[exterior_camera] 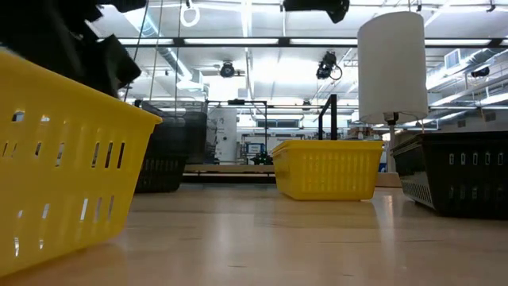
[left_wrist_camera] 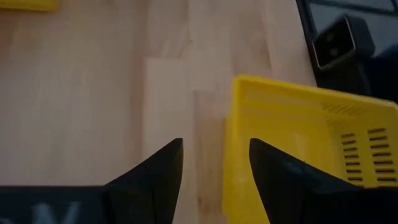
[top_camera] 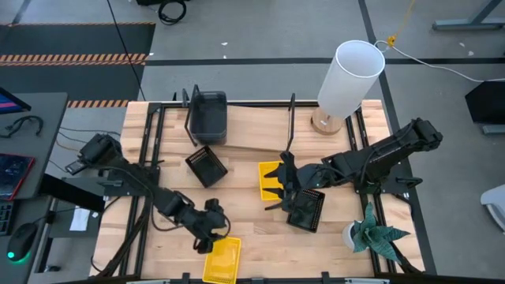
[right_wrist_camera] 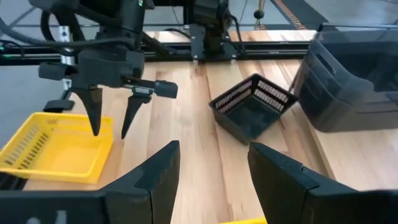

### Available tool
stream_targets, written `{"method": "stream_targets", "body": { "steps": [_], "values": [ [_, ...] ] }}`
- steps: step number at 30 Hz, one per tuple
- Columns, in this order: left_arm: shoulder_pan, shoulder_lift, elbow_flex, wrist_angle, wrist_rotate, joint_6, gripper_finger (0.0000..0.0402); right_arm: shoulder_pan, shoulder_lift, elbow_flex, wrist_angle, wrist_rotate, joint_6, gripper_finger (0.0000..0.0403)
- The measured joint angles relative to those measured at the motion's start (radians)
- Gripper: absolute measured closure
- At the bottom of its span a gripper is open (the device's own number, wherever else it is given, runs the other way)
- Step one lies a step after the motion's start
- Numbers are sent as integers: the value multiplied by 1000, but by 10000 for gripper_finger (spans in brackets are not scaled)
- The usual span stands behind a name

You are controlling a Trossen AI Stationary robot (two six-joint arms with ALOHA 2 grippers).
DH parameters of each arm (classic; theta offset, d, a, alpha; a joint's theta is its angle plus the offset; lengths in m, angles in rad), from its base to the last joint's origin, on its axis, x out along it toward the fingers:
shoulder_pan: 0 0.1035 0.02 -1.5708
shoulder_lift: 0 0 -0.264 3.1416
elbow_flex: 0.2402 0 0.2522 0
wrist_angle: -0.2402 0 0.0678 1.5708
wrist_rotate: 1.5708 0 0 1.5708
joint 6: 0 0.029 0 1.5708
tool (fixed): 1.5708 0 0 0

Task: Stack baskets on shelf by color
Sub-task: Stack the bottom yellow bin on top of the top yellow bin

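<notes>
- Close on your left you have a yellow basket (exterior_camera: 63,167) with slotted sides, a dark arm part above its rim.
- Farther back, near the middle, you see a second yellow basket (exterior_camera: 325,168) resting on the tabletop (exterior_camera: 278,238).
- At your right edge sits a black basket (exterior_camera: 460,181).
- A white cylinder (exterior_camera: 391,67) rises behind, between those two baskets.
- Dark baskets (exterior_camera: 171,155) stand far back left.

We are looking at a robotics lab or workshop: hazard-striped tape (top_camera: 75,57) is marking the grey concrete floor, cables are lying there, ceiling lights and exposed ducts (exterior_camera: 171,59) are showing behind the counter (top_camera: 252,229).
</notes>
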Motion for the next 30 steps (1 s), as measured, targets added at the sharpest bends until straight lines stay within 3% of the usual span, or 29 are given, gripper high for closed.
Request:
{"method": "stream_targets", "body": {
  "steps": [10,18,30],
  "values": [
    [-27,127,120,-134,4,3,187,13,1,0,9,1,-40,208],
    [21,182,118,-149,-16,27,215,11,2,0,17,2,-52,208],
    [175,191,117,-110,-461,205,241,11,2,-1,44,28,-48,208]
  ]
}}
